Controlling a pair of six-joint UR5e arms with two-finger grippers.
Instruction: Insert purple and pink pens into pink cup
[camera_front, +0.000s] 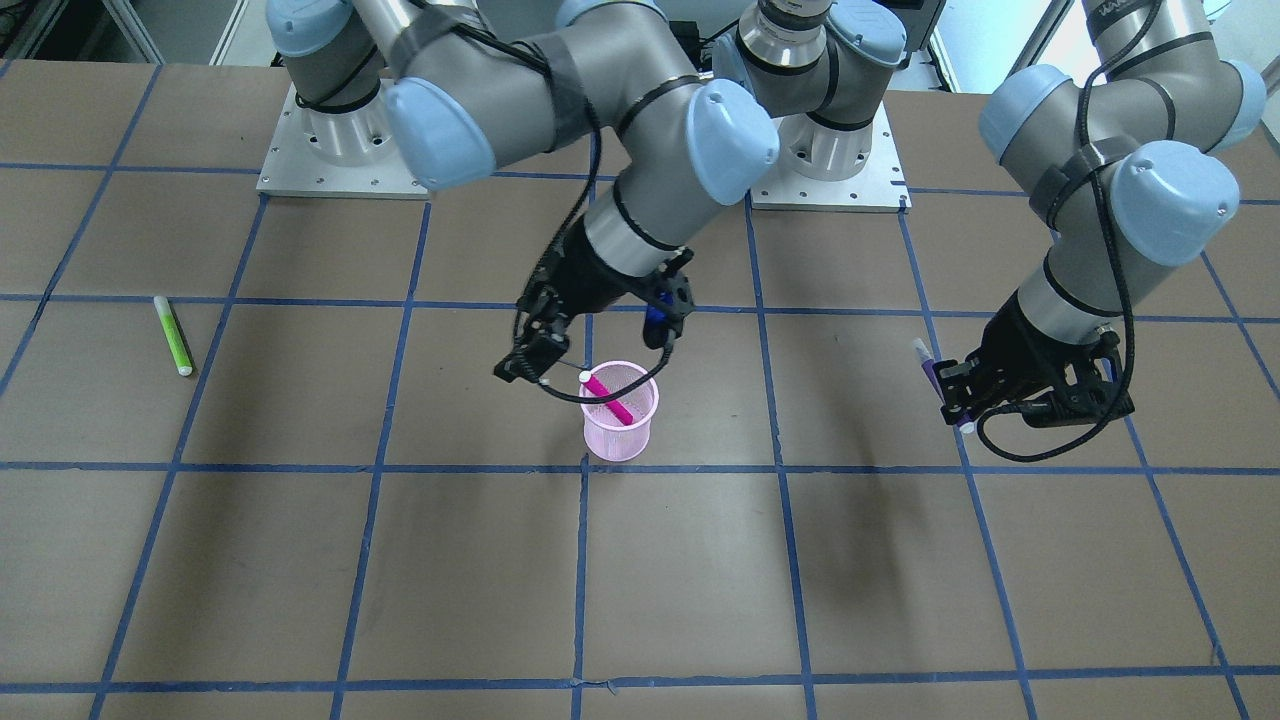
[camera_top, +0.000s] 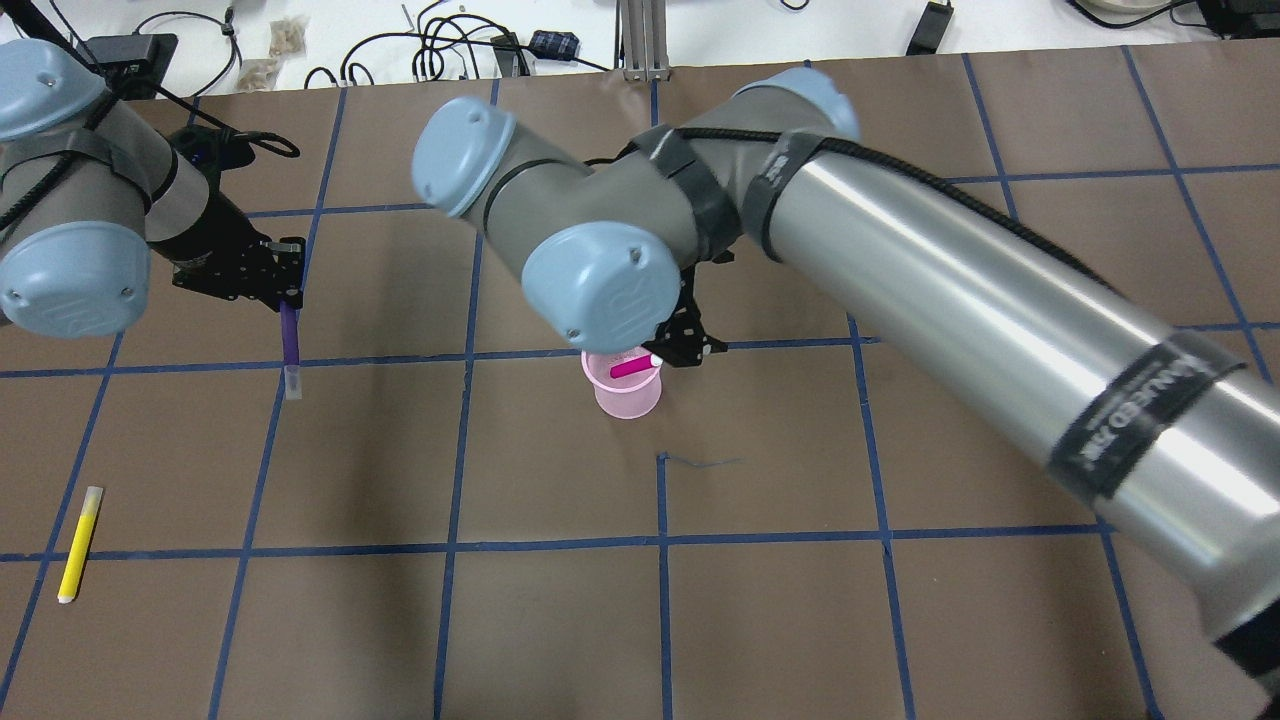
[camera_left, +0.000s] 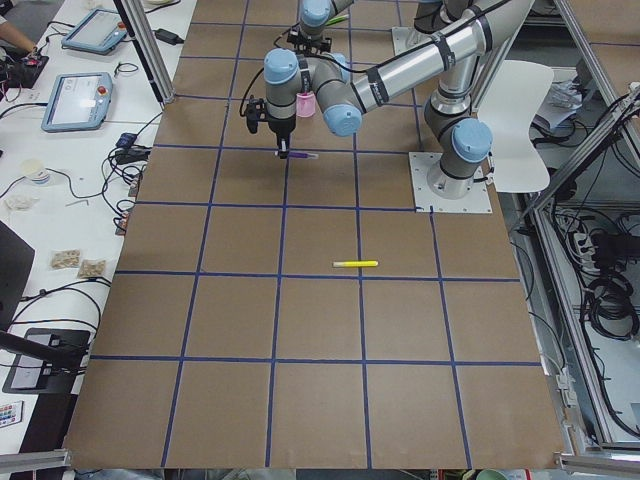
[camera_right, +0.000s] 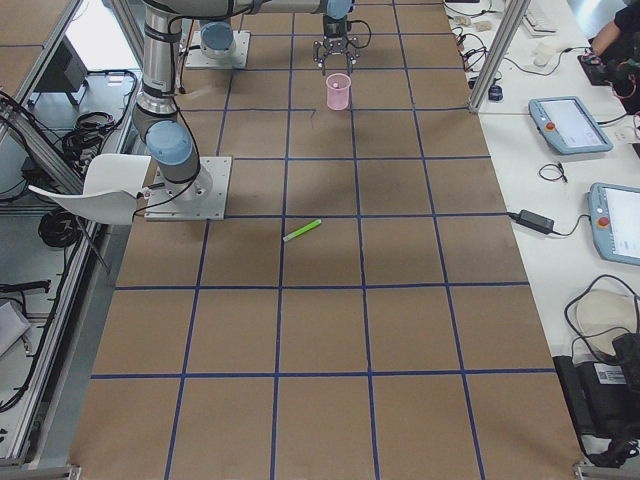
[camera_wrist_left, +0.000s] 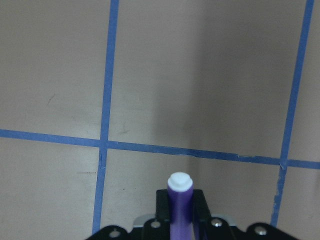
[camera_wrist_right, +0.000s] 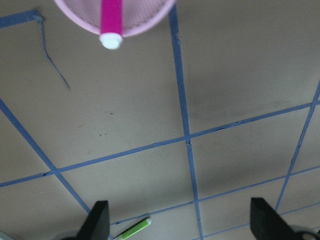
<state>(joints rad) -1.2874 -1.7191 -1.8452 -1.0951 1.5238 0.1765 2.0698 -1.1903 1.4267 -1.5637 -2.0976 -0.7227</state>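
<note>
The pink cup (camera_front: 620, 428) is a round basket of fine mesh and stands upright on the brown table (camera_front: 300, 560), which is marked with a grid of blue tape. The pink pen (camera_front: 609, 398), a smooth cylinder with a white tip, leans inside the cup. Just beside the rim hangs the right gripper (camera_front: 530, 362); its jaws are spread wide and hold nothing. Well apart, the left gripper (camera_front: 955, 395) is clamped on the purple pen (camera_top: 290, 340), which is above the table; its far end looks pale, perhaps transparent. A green pen (camera_front: 172, 335) lies flat well in from the table's edge.
</note>
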